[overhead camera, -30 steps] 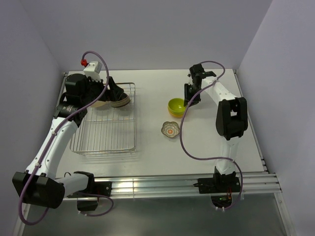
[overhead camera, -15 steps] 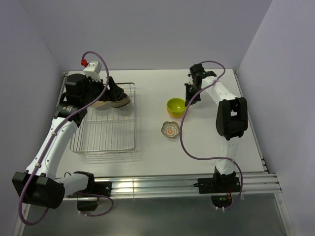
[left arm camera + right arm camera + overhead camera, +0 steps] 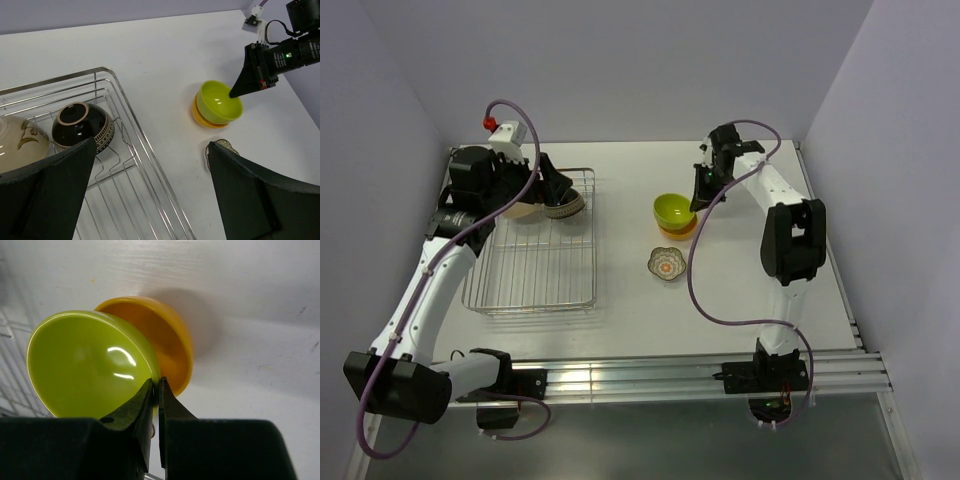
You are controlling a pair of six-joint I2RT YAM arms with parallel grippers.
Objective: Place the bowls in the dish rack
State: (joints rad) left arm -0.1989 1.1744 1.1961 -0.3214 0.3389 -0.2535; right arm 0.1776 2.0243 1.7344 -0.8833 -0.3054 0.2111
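My right gripper (image 3: 697,197) is shut on the rim of the lime-green bowl (image 3: 670,208) and holds it tilted, partly raised off the orange bowl (image 3: 678,229) beneath it. The right wrist view shows the fingertips (image 3: 151,388) pinching the green rim (image 3: 90,365) over the orange bowl (image 3: 172,340). The scalloped patterned bowl (image 3: 665,263) sits on the table nearer the front. The dish rack (image 3: 528,262) holds the brown bowl (image 3: 80,125) and the white bowl (image 3: 20,145) at its far end. My left gripper (image 3: 150,195) is open above them.
The rack's near part (image 3: 125,210) holds nothing. Walls close the table at the back and both sides. The rack's right rim (image 3: 125,107) lies between the racked bowls and the green bowl (image 3: 219,102).
My right gripper has raised and tilted the lime-green bowl a little leftward, so the orange bowl now shows beneath it. The left arm has barely moved.
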